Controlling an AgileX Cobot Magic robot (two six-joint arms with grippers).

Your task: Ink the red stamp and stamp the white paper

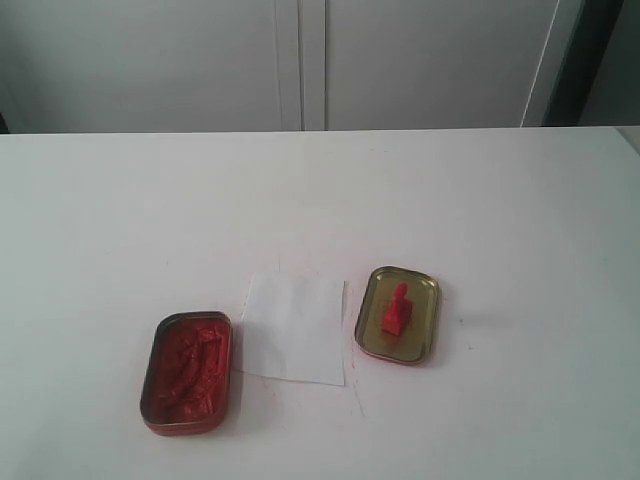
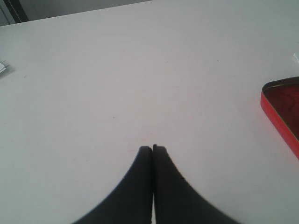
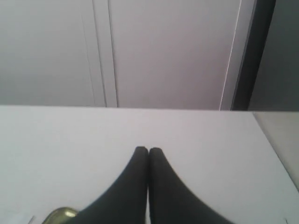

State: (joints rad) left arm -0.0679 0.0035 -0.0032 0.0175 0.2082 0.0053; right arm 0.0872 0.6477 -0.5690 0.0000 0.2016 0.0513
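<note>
The counter [image 1: 320, 190] is a flat white surface; its far edge runs straight across the exterior view, and behind it stand pale cabinet doors [image 1: 300, 60] with a dark vertical strip [image 1: 585, 60] at the right. The things lie in a row near the front; the tin of red ink paste [image 1: 185, 429] is at the left, the white paper [image 1: 293, 328] is just beside it in the middle, and the gold lid [image 1: 425, 290] is just right of the paper. The red stamp [image 1: 396, 312] stands inside this lid, a little tilted. A wide band of bare counter lies between the row and the far edge, and also at both sides. The left tool [image 2: 153, 148] has its fingers pressed together above bare counter, with a corner of the tin near it; the right tool [image 3: 148, 149] is also together and holds nothing, with the edge of the lid close by.
</note>
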